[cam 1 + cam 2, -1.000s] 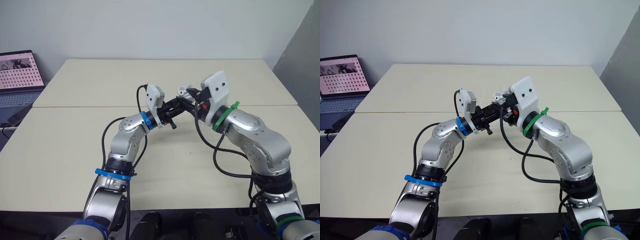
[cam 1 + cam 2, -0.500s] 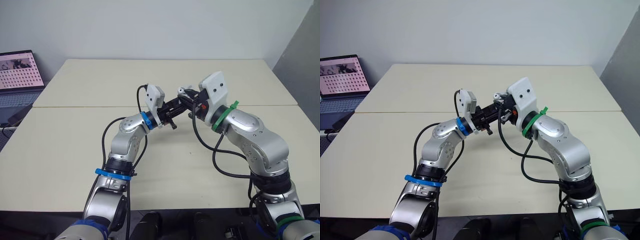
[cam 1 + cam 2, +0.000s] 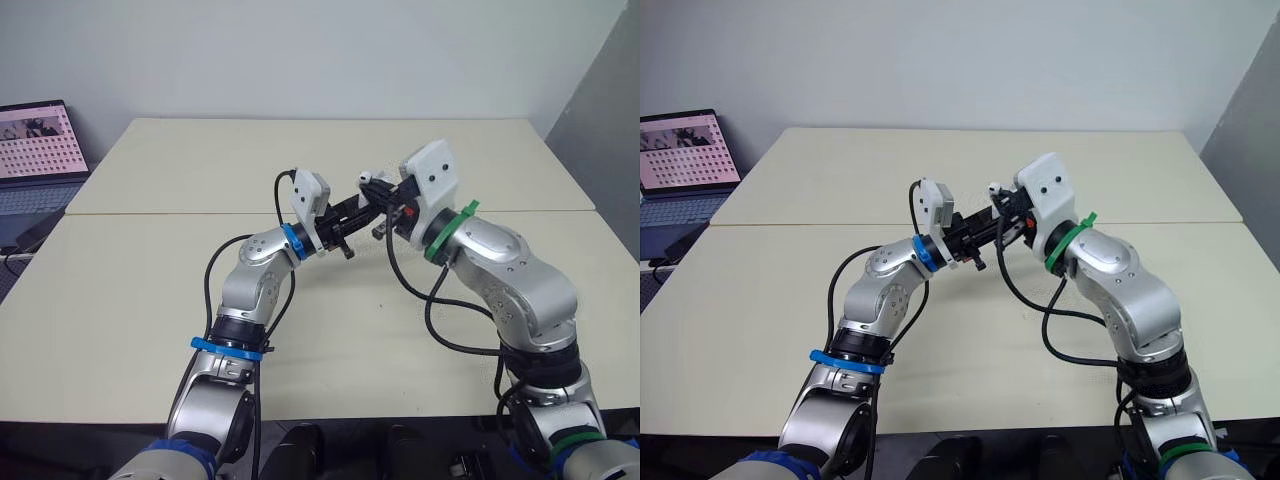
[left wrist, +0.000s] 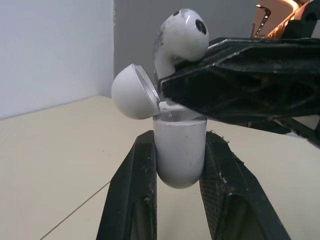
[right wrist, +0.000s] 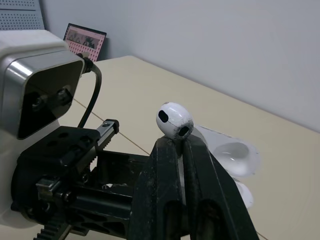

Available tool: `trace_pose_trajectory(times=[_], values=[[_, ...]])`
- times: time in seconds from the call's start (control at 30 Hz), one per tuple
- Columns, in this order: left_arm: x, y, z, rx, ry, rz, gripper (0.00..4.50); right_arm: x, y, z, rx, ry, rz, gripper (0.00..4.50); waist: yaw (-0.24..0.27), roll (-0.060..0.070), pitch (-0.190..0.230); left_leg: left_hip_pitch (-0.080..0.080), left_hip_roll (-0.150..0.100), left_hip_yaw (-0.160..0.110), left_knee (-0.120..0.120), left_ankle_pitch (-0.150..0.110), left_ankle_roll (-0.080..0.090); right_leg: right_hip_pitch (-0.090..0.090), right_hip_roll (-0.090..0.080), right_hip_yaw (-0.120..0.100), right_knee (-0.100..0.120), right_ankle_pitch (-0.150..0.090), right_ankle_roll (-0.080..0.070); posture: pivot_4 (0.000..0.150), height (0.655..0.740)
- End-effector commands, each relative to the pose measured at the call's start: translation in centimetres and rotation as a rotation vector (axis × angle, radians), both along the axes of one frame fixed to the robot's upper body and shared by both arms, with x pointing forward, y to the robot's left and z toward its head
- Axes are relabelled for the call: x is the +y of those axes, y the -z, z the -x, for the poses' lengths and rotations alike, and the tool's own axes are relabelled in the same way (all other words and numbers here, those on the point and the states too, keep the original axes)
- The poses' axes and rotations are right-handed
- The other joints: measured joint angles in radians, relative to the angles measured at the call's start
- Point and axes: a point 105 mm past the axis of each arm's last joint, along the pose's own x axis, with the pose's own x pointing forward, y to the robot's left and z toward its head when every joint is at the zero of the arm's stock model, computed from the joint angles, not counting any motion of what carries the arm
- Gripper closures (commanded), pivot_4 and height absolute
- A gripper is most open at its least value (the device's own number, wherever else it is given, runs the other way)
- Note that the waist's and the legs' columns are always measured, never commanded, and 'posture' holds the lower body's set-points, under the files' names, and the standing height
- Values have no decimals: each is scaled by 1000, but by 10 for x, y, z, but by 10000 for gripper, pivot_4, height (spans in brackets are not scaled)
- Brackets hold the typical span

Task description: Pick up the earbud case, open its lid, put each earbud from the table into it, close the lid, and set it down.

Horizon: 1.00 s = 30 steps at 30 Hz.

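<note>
Partly hidden: earbud (image 5: 174,120) stem inside right pincer (image 5: 178,144), above case (image 4: 179,150).

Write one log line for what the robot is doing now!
left gripper: shut on earbud case | lid: open | right gripper: shut on earbud | earbud: held at case's open top

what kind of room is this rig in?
Likely an office or lab: plain beige tables pushed together, a bare white wall, and an open laptop off to the robot's left.
</note>
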Motion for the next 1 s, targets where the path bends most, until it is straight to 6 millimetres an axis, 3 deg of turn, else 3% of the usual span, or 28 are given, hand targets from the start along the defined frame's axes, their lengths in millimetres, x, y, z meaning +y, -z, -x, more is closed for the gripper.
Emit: trace_pose_trajectory(times=[0.03,0.17,0.27,0.37,0.47,0.7,0.9,1.0], values=[[11,-6,1,-41,-24,-9,37479,-26,-31,16,-71,-13,11,44770,1,0,0,0,0,0,0,0,1,0,0,0,0,0,0,1500,7400],[29,1,0,-28,-54,-45,37479,-67,-4,29,105,-33,207,44770,7,0,0,0,0,0,0,-1,1,1,0,-1,-1,0,0,1500,7400],[40,6,1,-20,-65,-72,37479,-114,73,58,433,-105,514,44770,23,-1,0,-1,1,-1,0,-1,2,3,0,-5,-3,0,1,1500,7400],[40,6,2,-19,-62,-77,37479,-146,113,72,593,-147,654,44770,19,0,0,-1,2,2,2,-2,4,5,-1,-5,-5,-1,2,1500,7400],[38,5,4,-17,-57,-77,37479,-171,137,75,665,-155,755,44770,16,-1,1,1,2,5,4,-2,5,6,-1,-1,-5,-3,7,1500,7400],[40,7,10,-8,-66,-80,37479,-221,161,70,734,-98,926,44770,18,0,0,2,3,6,3,-2,4,6,-1,-1,-5,-2,6,1500,7400],[40,7,12,-5,-72,-81,37479,-226,160,72,764,-101,916,27443,34,-1,0,2,3,5,4,-2,4,8,-1,-1,-7,-2,7,1500,7400],[39,8,13,-3,-70,-80,37479,-224,159,74,760,-107,916,27443,42,-1,0,2,3,5,4,-2,4,8,-1,-1,-7,-2,7,1500,7400]])
